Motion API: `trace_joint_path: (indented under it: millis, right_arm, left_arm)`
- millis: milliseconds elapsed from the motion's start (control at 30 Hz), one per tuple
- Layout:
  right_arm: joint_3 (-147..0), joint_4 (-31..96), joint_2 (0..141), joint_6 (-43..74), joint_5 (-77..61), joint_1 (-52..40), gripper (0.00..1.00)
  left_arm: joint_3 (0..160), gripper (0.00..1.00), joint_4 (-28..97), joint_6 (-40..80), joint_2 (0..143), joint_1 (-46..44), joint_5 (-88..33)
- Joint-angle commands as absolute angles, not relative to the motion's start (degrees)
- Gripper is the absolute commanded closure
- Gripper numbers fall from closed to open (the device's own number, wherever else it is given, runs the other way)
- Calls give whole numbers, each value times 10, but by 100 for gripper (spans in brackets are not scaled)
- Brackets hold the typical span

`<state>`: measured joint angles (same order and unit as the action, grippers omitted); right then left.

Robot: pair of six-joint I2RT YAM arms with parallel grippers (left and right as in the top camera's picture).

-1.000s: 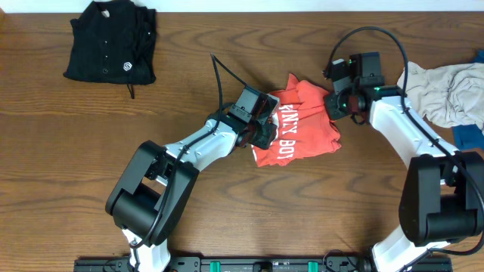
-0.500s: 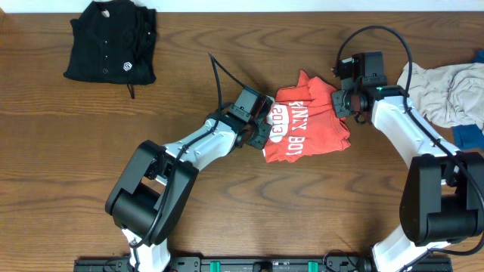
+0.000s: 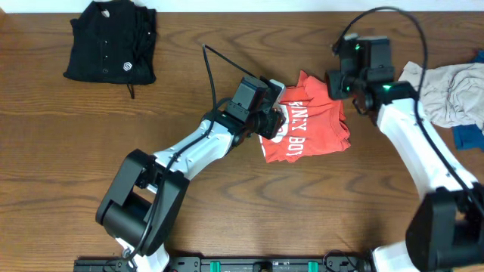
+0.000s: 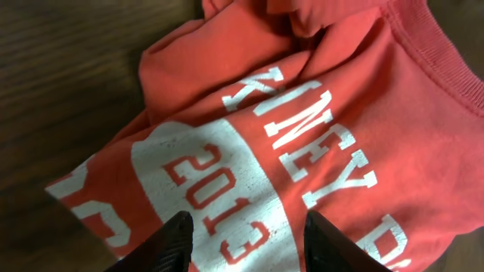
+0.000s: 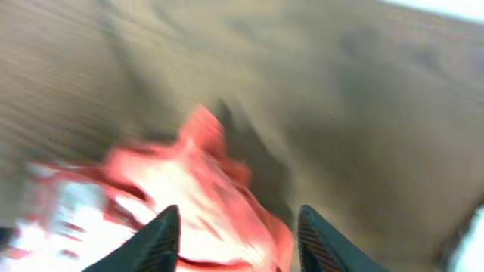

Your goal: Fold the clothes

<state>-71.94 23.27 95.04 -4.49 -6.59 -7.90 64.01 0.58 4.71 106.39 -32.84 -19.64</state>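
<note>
1. Across the overhead view, I see a dark brown wooden table (image 3: 76, 166) with lengthwise grain filling nearly the whole field. Of the room I get only a pale strip (image 3: 242, 4) along the 12 o'clock edge and a black rail (image 3: 257, 264) at 6 o'clock.
2. Red-orange T-shirt (image 3: 314, 128): it lies crumpled on the wood just off centre toward 1 o'clock, white lettering up. The left wrist view reads "2013" on a white panel of the T-shirt (image 4: 325, 113), with its ribbed collar at 2 o'clock of that view.
3. Left gripper (image 3: 274, 121): it sits over the shirt's 9 o'clock edge. From the wrist, the left gripper (image 4: 246, 227) has its fingers standing apart, printed cloth lying flat in the gap, nothing pinched; I call it released.
4. Right gripper (image 3: 340, 83): it hangs at the shirt's 1 o'clock corner. The wrist picture is motion-blurred, yet the right gripper (image 5: 238, 219) shows two dark fingers spread, with the red cloth (image 5: 197, 181) below them and not clamped; released.
5. Black buttoned shirt (image 3: 110, 41): a folded bundle at 10 o'clock of the table, well apart from both arms.
6. Pale grey piece (image 3: 454, 91): heaped at 2 o'clock, beside the right arm.
7. Blue piece (image 3: 469, 136): it is cut off by the frame at 3 o'clock, touching the grey heap.
8. Black cable (image 3: 215, 72): it loops up from the left arm toward 12 o'clock.
</note>
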Motion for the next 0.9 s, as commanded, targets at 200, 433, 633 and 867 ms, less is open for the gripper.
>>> trace_joint_path:
  millis: [200, 433, 633, 867]
  right_arm:
    - [-722, 234, 996, 4, -182, -84, 89]
    - [-722, 215, 1086, 4, -240, -88, 89]
    - [-722, 186, 1144, 4, -199, -84, 80]
    - [-722, 152, 1201, 2, -161, -71, 72]
  left_arm:
    - [640, 52, -23, 51, 1127, -330, -211]
    - [640, 52, -48, 51, 1172, -331, -221]
    - [640, 52, -18, 51, 1180, -331, -175]
    - [640, 52, 16, 99, 1180, -321, -110]
